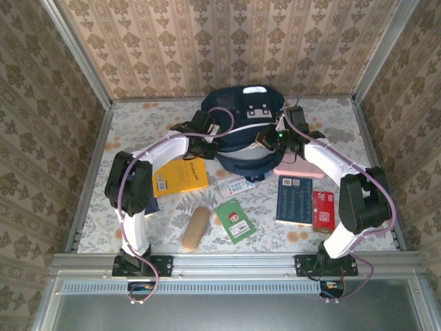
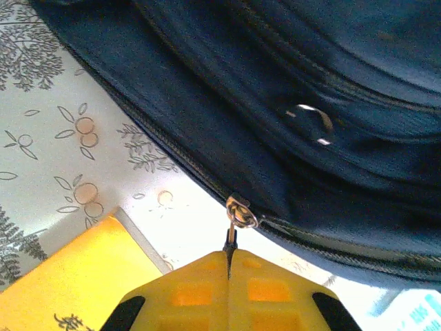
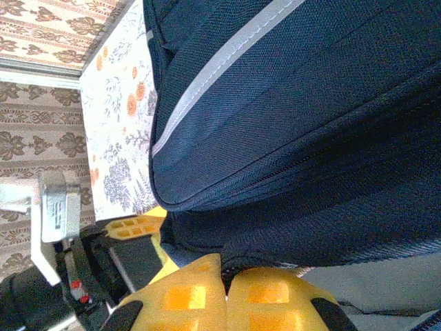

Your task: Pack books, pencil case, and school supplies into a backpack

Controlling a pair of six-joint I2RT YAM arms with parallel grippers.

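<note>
I am pinching the zipper pull (image 2: 241, 212) of the backpack (image 1: 224, 103) at the bench's (image 1: 138, 124) far side with my left gripper (image 2: 229, 269), my right gripper (image 3: 226, 272) pinching its fabric, while books (image 1: 180, 177) and supplies (image 1: 196, 227) are lying unpacked.

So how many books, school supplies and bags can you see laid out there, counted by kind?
Books: 4 (yellow book, navy book, green book, second navy book, mostly hidden)
Supplies: 4 (blue-and-white packet, pink box, tan roll, red pack)
Backpack: 1
Total: 9
</note>
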